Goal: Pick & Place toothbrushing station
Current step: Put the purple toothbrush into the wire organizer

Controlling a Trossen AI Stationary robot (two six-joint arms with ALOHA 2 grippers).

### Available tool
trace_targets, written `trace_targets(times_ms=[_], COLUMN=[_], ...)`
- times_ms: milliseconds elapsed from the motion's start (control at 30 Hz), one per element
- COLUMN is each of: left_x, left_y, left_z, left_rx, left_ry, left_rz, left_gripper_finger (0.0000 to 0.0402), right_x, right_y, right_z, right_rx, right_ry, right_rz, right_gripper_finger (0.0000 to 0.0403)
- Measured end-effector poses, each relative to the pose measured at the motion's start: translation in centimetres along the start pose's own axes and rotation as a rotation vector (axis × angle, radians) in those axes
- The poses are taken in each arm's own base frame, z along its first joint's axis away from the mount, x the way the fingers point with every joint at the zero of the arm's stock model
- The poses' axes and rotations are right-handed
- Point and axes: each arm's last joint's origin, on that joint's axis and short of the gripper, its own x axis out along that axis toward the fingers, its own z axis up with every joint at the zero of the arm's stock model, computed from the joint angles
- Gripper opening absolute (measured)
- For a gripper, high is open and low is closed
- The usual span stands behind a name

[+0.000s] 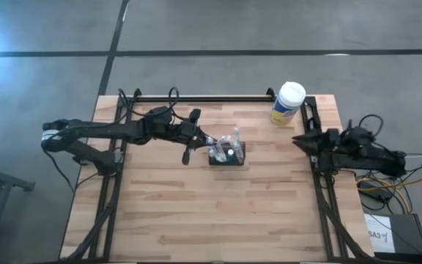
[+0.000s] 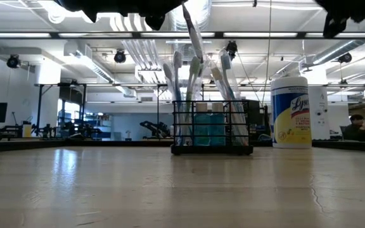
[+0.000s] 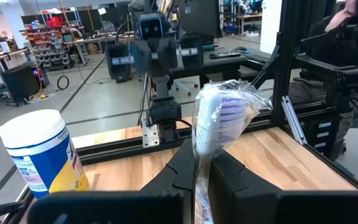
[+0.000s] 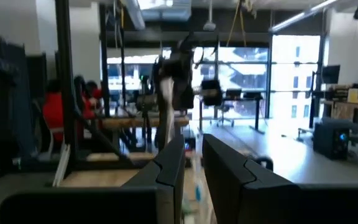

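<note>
The black slotted caddy [image 2: 212,130] stands on its base on the wooden table, near the middle [image 1: 228,156], with several toothbrushes upright in it. My left gripper [image 1: 209,142] reaches in from the table's left, just above the caddy's left side. It is shut on a toothbrush in clear wrap [image 3: 219,112]. In the low view this toothbrush [image 2: 192,31] slants down from the gripper toward the caddy; its lower end is hidden among the other brushes. My right gripper [image 1: 297,138] is moving at the table's right edge, fingers nearly together and empty. My left gripper pinches the wrapped toothbrush's handle [image 3: 201,171] between its two fingers, below the bristle head. The fingers come roughly level from the table's left. The head end [image 3: 222,106] sticks up above the fingers. I cannot tell whether the lower end rests in the caddy.
A yellow canister with a white lid [image 1: 288,103] stands at the far right of the table, and shows in the left wrist view [image 3: 39,155]. A black rail [image 1: 204,97] runs along the far edge. Bare wood lies on the near side of the caddy.
</note>
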Motion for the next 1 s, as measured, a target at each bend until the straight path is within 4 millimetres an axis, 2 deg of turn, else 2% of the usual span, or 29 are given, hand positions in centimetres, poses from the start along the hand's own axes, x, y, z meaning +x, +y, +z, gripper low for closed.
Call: trace_targets(times_ms=[67, 200, 267, 433, 767, 1000], left_x=[0.0, 0.0, 0.0, 0.0, 0.0, -0.1], left_y=[0.0, -0.1, -0.1, -0.1, -0.2, -0.3], left_z=[0.0, -0.1, -0.1, -0.1, -0.4, -0.8], left_rx=[0.0, -0.001, -0.001, -0.002, 0.002, 0.008], left_ry=[0.001, 0.004, 0.004, 0.006, 0.011, -0.009], left_rz=[-0.001, -0.01, -0.012, -0.013, -0.015, -0.013], left_gripper_finger=[0.0019, 0.0017, 0.0017, 0.0018, 0.0017, 0.0018], right_x=[0.7, 1.6, 1.7, 1.6, 1.6, 2.1], right_y=[0.0, -0.1, -0.1, -0.2, -0.2, -0.3], right_z=[-1.3, -3.7, -4.6, -7.5, -7.4, -8.1], right_rx=[0.001, 0.0, -0.002, 0.015, -0.023, -0.015], right_ry=[0.028, -0.042, -0.079, -0.045, -0.055, 0.016], right_rz=[0.006, 0.044, 0.053, 0.048, 0.035, 0.017], right_gripper_finger=[0.0052, 0.0051, 0.0051, 0.0047, 0.0012, 0.0008])
